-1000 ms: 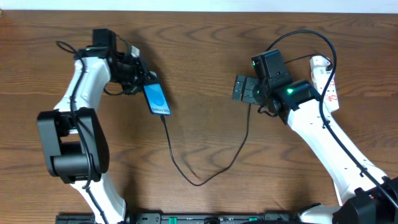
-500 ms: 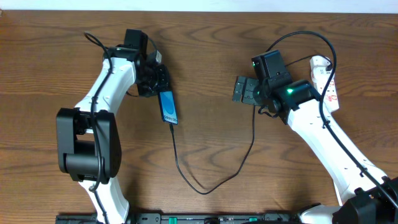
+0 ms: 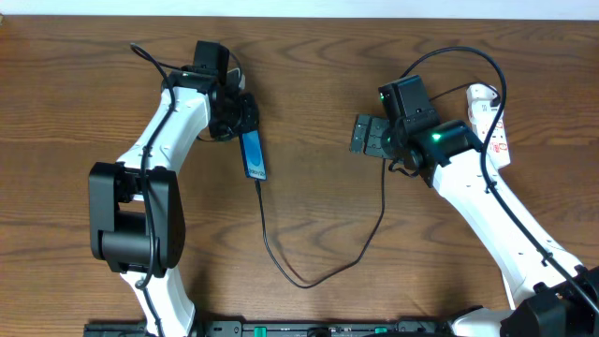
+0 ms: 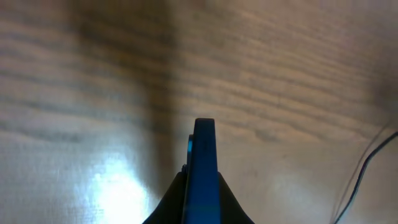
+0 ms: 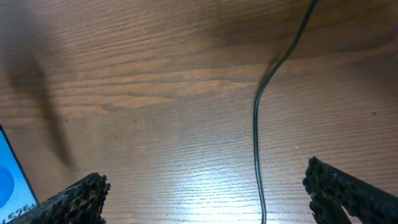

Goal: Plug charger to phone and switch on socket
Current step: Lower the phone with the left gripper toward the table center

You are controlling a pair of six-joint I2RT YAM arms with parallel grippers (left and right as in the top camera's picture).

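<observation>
My left gripper [image 3: 241, 124] is shut on the blue-screened phone [image 3: 253, 154] and holds it tilted on edge above the table; in the left wrist view the phone [image 4: 203, 177] shows edge-on between the jaws. The black charger cable [image 3: 309, 276] runs from the phone's lower end in a loop across the table and up to the right arm; it also shows in the right wrist view [image 5: 256, 143]. My right gripper [image 3: 364, 137] is open and empty over bare wood, its fingers [image 5: 205, 193] on either side of the cable. The white socket strip [image 3: 493, 126] lies at the far right, partly hidden by the right arm.
The wooden table [image 3: 309, 206] has a light wall edge along the back. A corner of the blue phone screen [image 5: 12, 177] shows at the left edge of the right wrist view. The arm bases stand at the front edge.
My left gripper has carried the phone right, turning it from face-up to nearly edge-on. The cable loop has shifted with it. The right arm has not moved.
</observation>
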